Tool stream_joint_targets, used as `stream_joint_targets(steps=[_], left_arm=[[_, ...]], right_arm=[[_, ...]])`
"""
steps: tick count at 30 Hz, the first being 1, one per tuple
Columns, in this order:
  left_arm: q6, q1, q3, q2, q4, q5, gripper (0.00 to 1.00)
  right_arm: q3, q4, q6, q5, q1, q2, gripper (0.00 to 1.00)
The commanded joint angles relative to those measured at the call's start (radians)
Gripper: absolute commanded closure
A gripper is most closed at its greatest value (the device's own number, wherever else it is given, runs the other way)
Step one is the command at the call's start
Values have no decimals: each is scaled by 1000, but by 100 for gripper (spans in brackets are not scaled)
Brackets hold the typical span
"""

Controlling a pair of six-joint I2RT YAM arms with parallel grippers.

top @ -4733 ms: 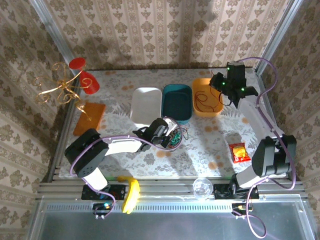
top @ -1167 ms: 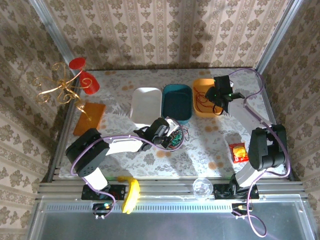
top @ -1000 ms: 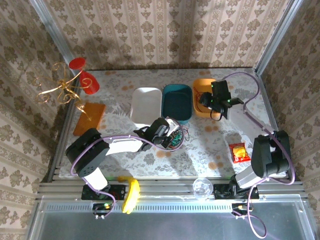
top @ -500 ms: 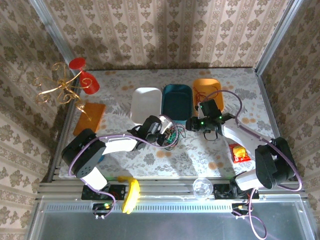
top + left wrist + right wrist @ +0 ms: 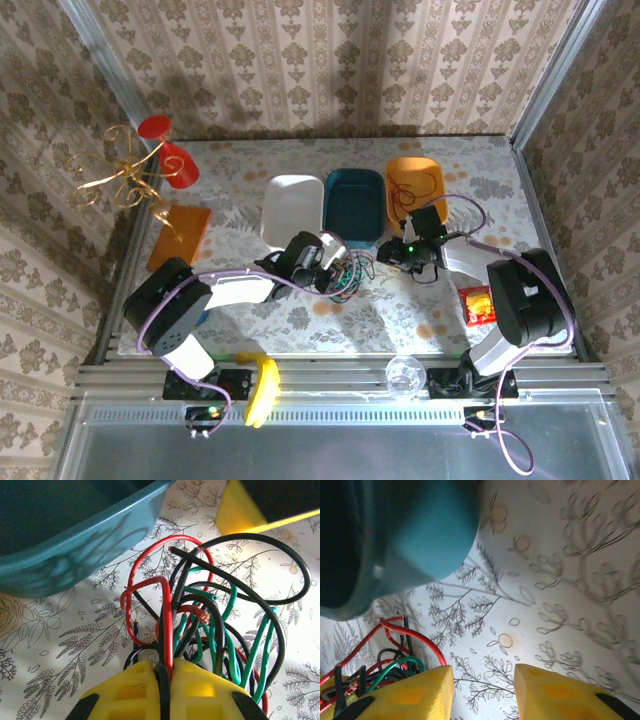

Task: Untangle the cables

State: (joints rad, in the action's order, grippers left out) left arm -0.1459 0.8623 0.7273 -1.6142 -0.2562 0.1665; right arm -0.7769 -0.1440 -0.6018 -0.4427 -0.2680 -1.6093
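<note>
Tangled cables held by the left gripper below the teal bin

The cables (image 5: 166,625), red, green and black strands looped through one another, lie at the centre of the top view, just beside the teal bin (image 5: 355,205). The left gripper (image 5: 162,680), its arm stretched low across the table (image 5: 560,580), is clamped on the knot. The right gripper (image 5: 482,680) reaches in from the right, fingers parted over bare cloth, grasping nothing.

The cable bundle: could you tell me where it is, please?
Top view: the cable bundle sits mid-table, just in front of the teal bin, pinched in the left gripper.
</note>
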Motion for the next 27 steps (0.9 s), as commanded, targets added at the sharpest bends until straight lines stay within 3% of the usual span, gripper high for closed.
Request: stream_joint_targets(steps=[1, 8, 12, 16, 24, 27], left_arm=[[-5, -3, -9, 32, -17, 28, 100], [-4, 0, -11, 34, -21, 28, 100], [-2, 3, -8, 34, -23, 28, 100], [6, 8, -5, 33, -26, 37, 100], [15, 15, -2, 33, -31, 48, 100], [22, 21, 0, 33, -31, 52, 100]], right_arm=[[-22, 21, 38, -124, -13, -47, 62], [-28, 39, 46, -165, -16, -77, 64], [4, 65, 31, -91, -17, -12, 64], [23, 104, 25, -96, -22, 22, 64], [-55, 68, 45, -96, -51, -100, 64], [-75, 54, 48, -46, -71, -121, 74]])
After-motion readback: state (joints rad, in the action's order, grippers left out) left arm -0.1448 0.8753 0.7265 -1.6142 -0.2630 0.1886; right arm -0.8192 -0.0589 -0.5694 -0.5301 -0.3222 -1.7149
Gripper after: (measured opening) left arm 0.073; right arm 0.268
